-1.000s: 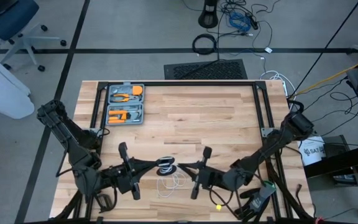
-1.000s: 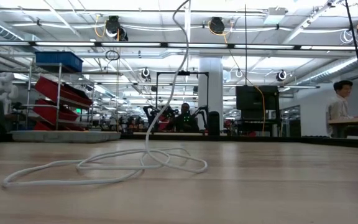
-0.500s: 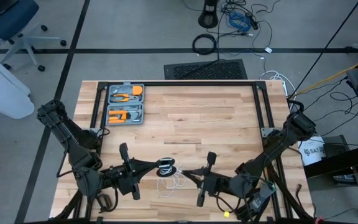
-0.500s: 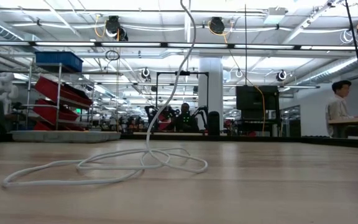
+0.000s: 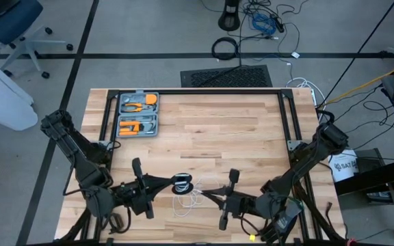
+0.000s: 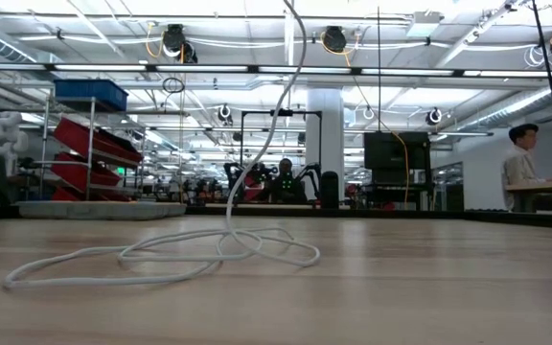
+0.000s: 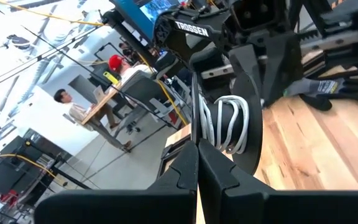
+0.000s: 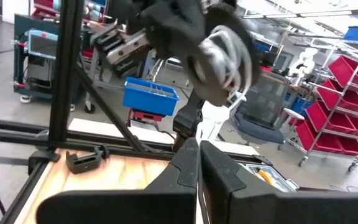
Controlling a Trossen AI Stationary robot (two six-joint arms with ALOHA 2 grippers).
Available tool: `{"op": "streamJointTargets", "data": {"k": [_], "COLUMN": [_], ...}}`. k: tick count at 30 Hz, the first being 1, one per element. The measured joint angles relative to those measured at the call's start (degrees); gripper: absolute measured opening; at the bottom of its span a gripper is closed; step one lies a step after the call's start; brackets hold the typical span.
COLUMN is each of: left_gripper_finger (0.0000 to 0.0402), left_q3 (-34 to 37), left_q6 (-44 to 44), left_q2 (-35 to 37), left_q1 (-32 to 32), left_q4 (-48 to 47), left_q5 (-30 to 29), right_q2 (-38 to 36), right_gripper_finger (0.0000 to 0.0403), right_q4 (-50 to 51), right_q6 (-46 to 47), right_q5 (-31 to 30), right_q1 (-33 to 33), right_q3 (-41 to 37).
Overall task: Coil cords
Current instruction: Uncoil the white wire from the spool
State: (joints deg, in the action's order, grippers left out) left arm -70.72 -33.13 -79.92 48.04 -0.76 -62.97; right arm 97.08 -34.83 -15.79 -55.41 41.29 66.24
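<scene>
Near the table's front edge, the left gripper (image 5: 177,183) holds the round reel (image 5: 181,182) between closed fingers, the white cord (image 6: 220,251) rising to it from loose loops on the wood, while the right gripper (image 5: 204,192), jaws together on the cord, draws it away from the reel, grey tool case (image 5: 137,114) far behind.

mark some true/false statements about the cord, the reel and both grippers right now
1. The left gripper holds the reel. True.
2. The cord lies fully wound, none loose on the table. False: loose loops lie on the wood and one strand rises out of the low view.
3. The tool case sits closed. False: it is open, orange tools showing.
4. The right gripper is near the loose loops, at the table's front. True.
5. Turns of cord are wound on the reel. True: the left wrist view shows them.
</scene>
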Motion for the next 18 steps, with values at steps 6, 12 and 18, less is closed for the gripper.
{"op": "streamJointTargets", "data": {"k": [6, 12, 18], "left_gripper_finger": [0.0002, 0.0002, 0.0002], "left_q3": [0.0, 0.0, 0.0], "left_q6": [-0.1, -0.2, 1.1], "left_q2": [0.0, 0.0, 0.0], "left_q1": [1.5, 1.9, 1.8], "left_q4": [-2.7, -6.4, -9.6], "left_q5": [0.0, -0.2, -3.2], "right_q2": [-1.3, -3.0, -3.0], "right_gripper_finger": [0.0, 0.0, 0.0], "right_q4": [-0.1, -1.6, -5.8], "right_q6": [-0.1, -0.9, -3.6], "right_q5": [-3.1, -3.1, 0.8], "right_q1": [1.7, 5.5, 8.1], "right_q3": [0.0, 0.0, 0.0]}}
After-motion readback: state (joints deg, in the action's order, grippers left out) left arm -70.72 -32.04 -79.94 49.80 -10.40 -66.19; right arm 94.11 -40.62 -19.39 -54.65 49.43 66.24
